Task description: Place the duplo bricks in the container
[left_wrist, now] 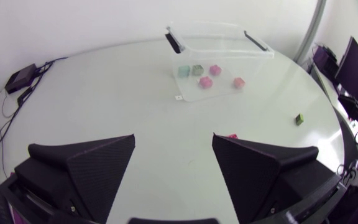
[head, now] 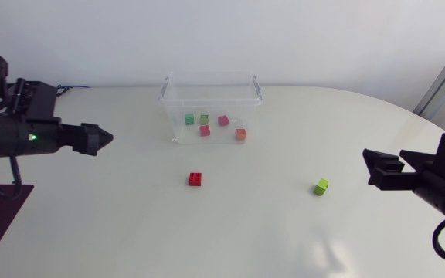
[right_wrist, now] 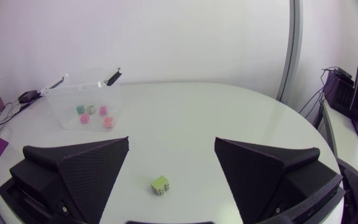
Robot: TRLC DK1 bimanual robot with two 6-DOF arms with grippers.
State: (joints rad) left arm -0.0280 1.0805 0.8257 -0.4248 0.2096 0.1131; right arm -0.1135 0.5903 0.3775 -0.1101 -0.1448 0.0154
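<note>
Your left hand [left_wrist: 174, 142] is released: its two black fingers stand wide apart with only bare tabletop [head: 130, 224] between them. Seen from above, it hovers over the left side of the tabletop, pointing toward the middle, well apart from every brick. Your right hand [right_wrist: 171, 142] is released too, with its fingers spread and gripping nothing. It sits at the right side of the tabletop.

The clear plastic container [head: 209, 100] stands upright and open-topped at the far middle of the tabletop, with a dark handle at each end. Five bricks lie on its floor:
- A teal brick [head: 189, 119] and an olive-green brick [head: 204, 119] are side by side at the back.
- A magenta brick [head: 223, 120] is just beside the olive-green one.
- A pink brick [head: 205, 130] is in front of the olive-green one.
- An orange brick [head: 241, 133] is nearest the right wall.

Two bricks are outside the container. The red duplo brick [head: 195, 179] lies on the tabletop in front of the container, near it but clear of its wall. In the left wrist view it peeks out just past the tip of one finger. The lime-green duplo brick [head: 321, 186] lies further right, well apart from the red one and from the container, and near your right hand. In the right wrist view it rests ahead of the open fingers, in line with the gap between them and touching neither.
</note>
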